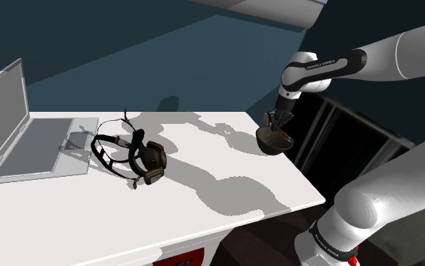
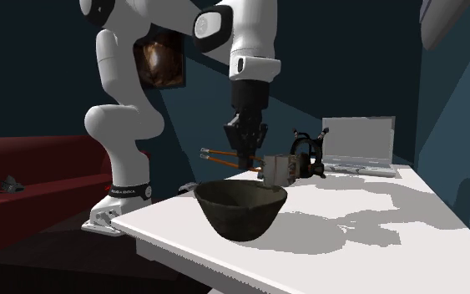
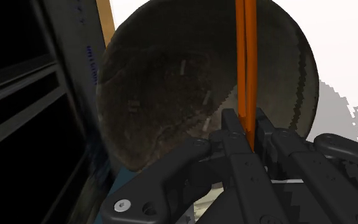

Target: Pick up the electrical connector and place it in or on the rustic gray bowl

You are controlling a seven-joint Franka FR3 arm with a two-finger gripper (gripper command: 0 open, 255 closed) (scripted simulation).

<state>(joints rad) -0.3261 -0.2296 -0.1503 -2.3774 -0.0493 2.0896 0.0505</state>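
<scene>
My black gripper (image 2: 245, 161) is shut on the electrical connector (image 2: 278, 169), a grey block with two orange wires (image 2: 214, 154) sticking out sideways. It hangs just over the rim of the dark grey bowl (image 2: 240, 209), which stands at the white table's corner. The shoulder view has the gripper (image 1: 279, 125) directly above the bowl (image 1: 274, 141) at the table's right edge. In the wrist view the fingers (image 3: 231, 130) clasp the orange wires (image 3: 246, 63), with the bowl's hollow (image 3: 184, 89) beneath them.
A black headset (image 1: 133, 155) lies mid-table and an open grey laptop (image 1: 22, 132) sits at the shoulder view's left. The white table (image 1: 226, 189) ends right beside the bowl. A dark shelf unit (image 1: 339, 136) stands beyond that edge. A red sofa (image 2: 32, 167) is behind the arm.
</scene>
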